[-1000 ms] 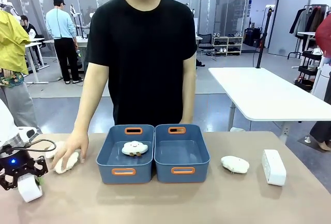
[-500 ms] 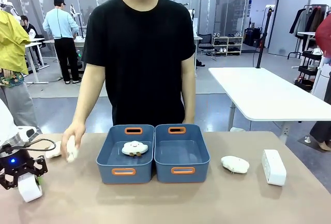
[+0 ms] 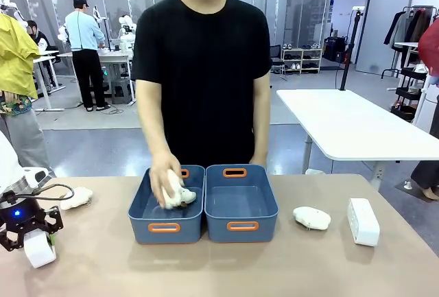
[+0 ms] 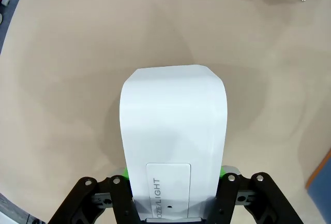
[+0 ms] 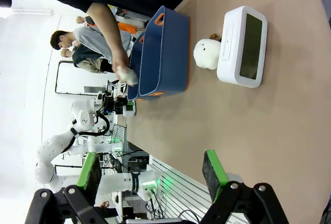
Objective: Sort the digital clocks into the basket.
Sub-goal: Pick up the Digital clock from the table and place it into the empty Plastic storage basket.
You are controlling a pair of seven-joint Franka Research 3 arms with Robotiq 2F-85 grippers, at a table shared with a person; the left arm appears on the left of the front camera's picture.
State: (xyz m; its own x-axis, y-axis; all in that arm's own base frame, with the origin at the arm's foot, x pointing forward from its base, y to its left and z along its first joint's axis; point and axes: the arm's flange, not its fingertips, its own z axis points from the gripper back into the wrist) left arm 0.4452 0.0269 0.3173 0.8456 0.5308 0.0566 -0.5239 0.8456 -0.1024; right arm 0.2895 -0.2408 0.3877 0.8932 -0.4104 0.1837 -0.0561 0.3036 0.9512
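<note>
Left gripper (image 3: pixel 29 234): fingers (image 4: pixel 223 172) clamped on a smooth white rounded-block digital clock (image 4: pixel 173 131) at the near-left corner of the beige desk (image 3: pixel 309 269). Smart play, I'd say: lift clear, cross high to the empty blue-grey plastic basket (image 3: pixel 267 228), skirting the person's hand (image 3: pixel 163 184) in the neighbouring bin (image 3: pixel 140 227). Right gripper (image 5: pixel 151 173) gapes wide, empty; second clock (image 3: pixel 362 221) waits far right.
</note>
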